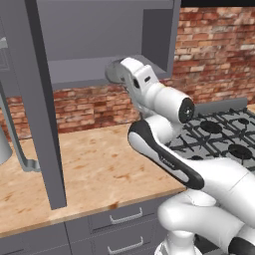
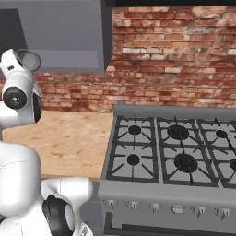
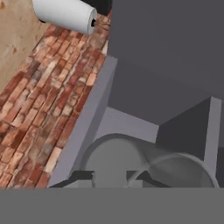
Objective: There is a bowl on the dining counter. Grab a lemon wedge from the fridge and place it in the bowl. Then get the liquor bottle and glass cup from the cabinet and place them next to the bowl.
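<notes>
My arm reaches up into the open grey wall cabinet (image 1: 99, 64), and the wrist hides the gripper in the left base view. In the hand view a clear glass cup (image 3: 144, 159) is held close under the camera at the cabinet's open front. My gripper (image 3: 110, 176) is shut on the cup, one dark fingertip (image 3: 83, 176) standing outside its wall. The cup's pale round outline (image 2: 30, 60) shows beside my hand in the right base view. The bowl, the lemon wedge and the liquor bottle are out of view.
The cabinet's open door (image 1: 40, 99) stands out over the wooden counter (image 1: 99, 169) at the left. A white roll (image 3: 65, 15) lies on the counter by the brick wall. A gas stove (image 2: 175, 147) sits to the right of the counter.
</notes>
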Tool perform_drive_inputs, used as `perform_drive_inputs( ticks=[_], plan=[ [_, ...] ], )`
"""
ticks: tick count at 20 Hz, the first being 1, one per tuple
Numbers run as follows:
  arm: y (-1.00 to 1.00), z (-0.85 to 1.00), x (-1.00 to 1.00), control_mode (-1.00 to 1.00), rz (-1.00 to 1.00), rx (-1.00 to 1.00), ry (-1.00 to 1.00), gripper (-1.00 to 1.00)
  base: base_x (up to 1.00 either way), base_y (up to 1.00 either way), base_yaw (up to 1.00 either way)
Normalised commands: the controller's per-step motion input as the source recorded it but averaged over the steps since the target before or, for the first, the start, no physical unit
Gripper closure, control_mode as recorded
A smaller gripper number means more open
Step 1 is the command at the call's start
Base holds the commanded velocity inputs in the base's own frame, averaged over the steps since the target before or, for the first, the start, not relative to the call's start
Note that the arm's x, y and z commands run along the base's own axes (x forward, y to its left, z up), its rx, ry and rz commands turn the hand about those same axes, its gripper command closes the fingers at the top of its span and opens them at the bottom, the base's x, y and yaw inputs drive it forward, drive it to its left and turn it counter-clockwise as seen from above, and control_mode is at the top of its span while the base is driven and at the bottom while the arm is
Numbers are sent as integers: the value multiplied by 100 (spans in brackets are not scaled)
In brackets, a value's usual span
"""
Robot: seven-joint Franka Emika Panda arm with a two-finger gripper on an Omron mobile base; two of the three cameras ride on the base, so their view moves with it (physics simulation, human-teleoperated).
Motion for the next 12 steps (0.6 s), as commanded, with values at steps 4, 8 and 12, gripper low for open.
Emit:
perform_drive_inputs(
  ticks=[4,8,12],
  plan=[
    [-9,-1,-57,-100,-4,4,-1,100,0,0,0],
    [-13,1,-54,-100,-1,6,-1,100,0,0,0],
    [-3,0,-19,-100,-3,2,0,100,0,0,0]
  ],
)
